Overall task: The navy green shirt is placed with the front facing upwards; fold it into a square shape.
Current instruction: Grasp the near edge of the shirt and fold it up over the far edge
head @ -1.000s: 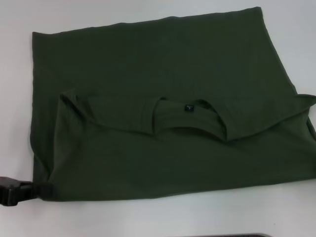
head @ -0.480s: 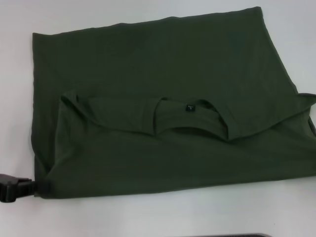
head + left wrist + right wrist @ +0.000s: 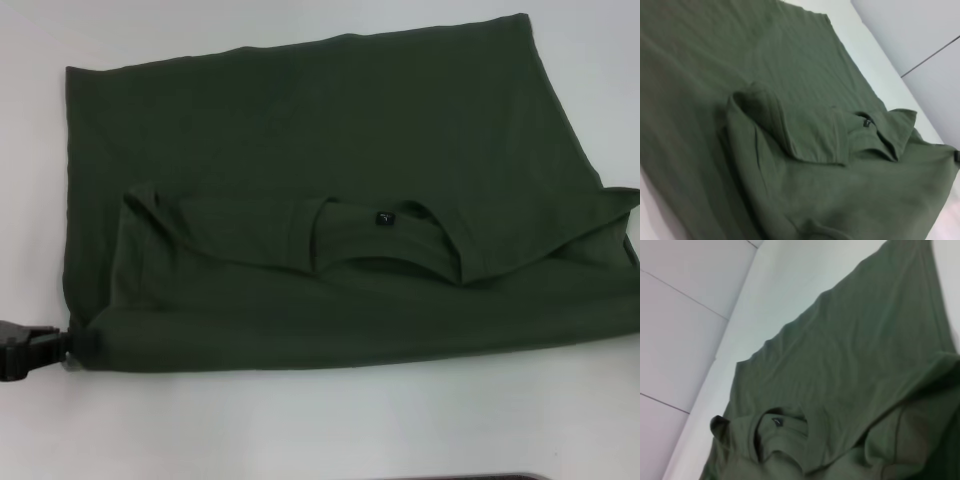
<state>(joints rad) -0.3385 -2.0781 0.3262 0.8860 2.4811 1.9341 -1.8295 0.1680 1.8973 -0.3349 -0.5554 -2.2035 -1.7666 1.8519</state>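
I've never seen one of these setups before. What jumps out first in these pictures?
The big navy green shirt fills nearly the whole white table, its near part folded over so the round collar with a small black label lies in the middle. At the shirt's near left corner, the black left claw sits right against the folded edge and seems to pinch it.
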